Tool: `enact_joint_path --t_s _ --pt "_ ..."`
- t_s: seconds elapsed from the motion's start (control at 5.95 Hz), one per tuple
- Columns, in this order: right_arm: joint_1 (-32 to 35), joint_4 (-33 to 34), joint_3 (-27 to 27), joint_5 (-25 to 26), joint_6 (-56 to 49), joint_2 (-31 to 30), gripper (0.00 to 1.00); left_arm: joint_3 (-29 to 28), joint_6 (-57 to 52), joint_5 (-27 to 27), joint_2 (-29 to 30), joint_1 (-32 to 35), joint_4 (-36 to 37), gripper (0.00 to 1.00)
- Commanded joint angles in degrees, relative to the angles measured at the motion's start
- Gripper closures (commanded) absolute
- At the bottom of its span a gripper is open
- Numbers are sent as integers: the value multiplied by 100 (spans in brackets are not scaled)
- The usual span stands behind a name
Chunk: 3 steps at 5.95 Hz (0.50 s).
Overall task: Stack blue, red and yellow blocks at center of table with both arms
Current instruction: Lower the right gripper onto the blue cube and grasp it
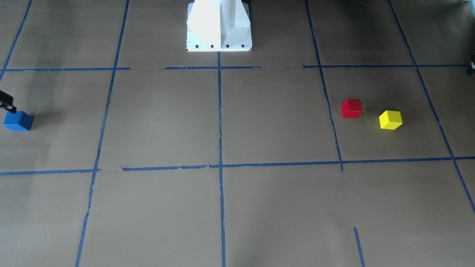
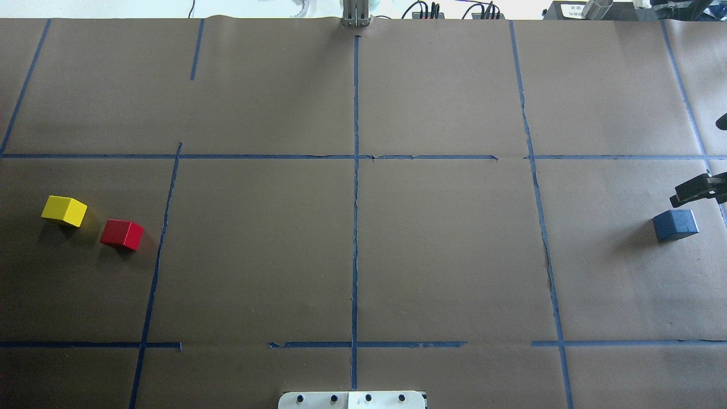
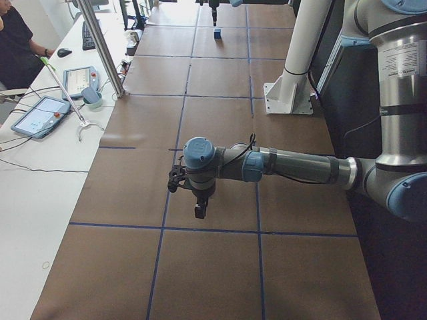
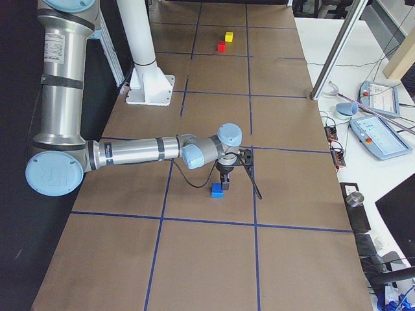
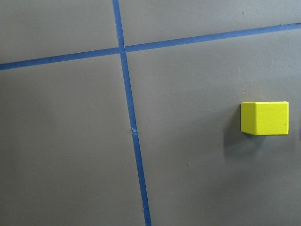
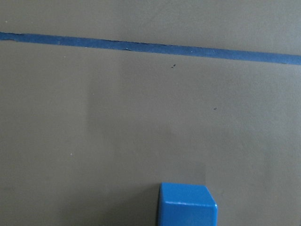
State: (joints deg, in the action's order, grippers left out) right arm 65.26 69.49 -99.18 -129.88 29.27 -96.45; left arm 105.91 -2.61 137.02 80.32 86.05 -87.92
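Observation:
The blue block [image 2: 675, 225] sits at the table's far right; it also shows in the front view [image 1: 17, 121] and at the bottom edge of the right wrist view [image 6: 187, 205]. My right gripper [image 2: 696, 192] hovers just beyond it, partly cut off by the frame edge, and looks open and empty. The red block [image 2: 121, 234] and the yellow block [image 2: 64, 210] sit close together at the far left. The yellow block shows in the left wrist view [image 5: 265, 118]. My left gripper [image 3: 199, 208] points down over the table's left end; I cannot tell if it is open or shut.
Blue tape lines divide the brown paper-covered table [image 2: 443, 255] into squares. The robot's white base [image 1: 219, 26] stands at the robot's edge, mid-table. An operator, tablets and cables [image 3: 47, 113] are on a white bench across from the robot.

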Motion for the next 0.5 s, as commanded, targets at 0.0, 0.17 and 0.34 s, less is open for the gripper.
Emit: enact_joint_path --t_s 0.0,0.17,0.34 --pt "-268 -813 424 235 518 -15 1 0 7 0 9 -9 -6 0" --pt "-277 -815 469 252 518 -32 1 -18 7 0 10 -9 -49 0" --pt "-355 -815 574 252 518 -32 1 -18 15 0 18 -9 -67 0"
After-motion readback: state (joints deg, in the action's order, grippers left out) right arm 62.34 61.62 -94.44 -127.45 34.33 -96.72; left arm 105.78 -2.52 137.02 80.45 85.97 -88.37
